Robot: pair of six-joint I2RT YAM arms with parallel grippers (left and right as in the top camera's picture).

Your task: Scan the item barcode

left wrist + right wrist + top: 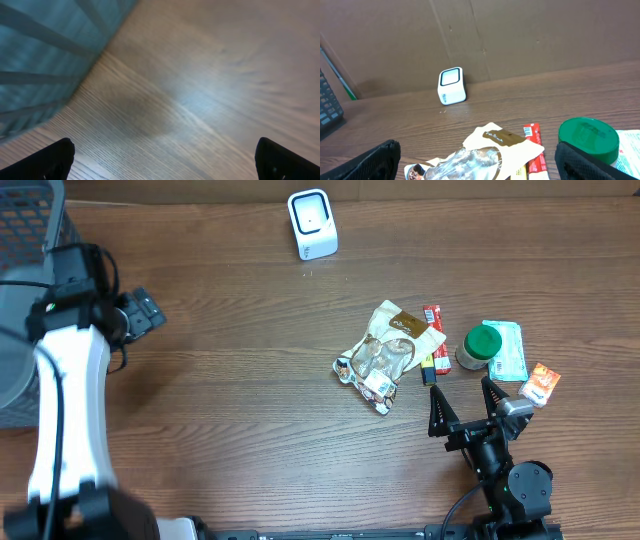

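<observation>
Right claw [461,392] spread wide, nothing between its fingers, hovering low over the bench [250,410]. Left claw [167,164] also spread wide and empty, far off to the right claw's left, next to a basket [25,240]; it looks down on bare wood and the basket's side. The candidate items lie in a cluster just ahead of the right claw. A crumpled snack bag [385,350] is ahead and slightly left. A red stick pack [432,328] touches the bag's right edge. A green-lidded jar [480,345] is almost straight ahead, with a teal packet [508,350] against its right side. A small orange packet [540,384] lies to the right. The scanner [312,223] stands upright well ahead and to the left, at the bench's far edge, its window facing the claw. Judgement: task at the start, the pick not yet made. Which item is meant cannot be told. The red stick pack shows what looks like a barcode patch facing up. The next move calls for lowering onto one item without dragging its neighbours, closing on it, then carrying it forward-left and turning its code toward the scanner window.
</observation>
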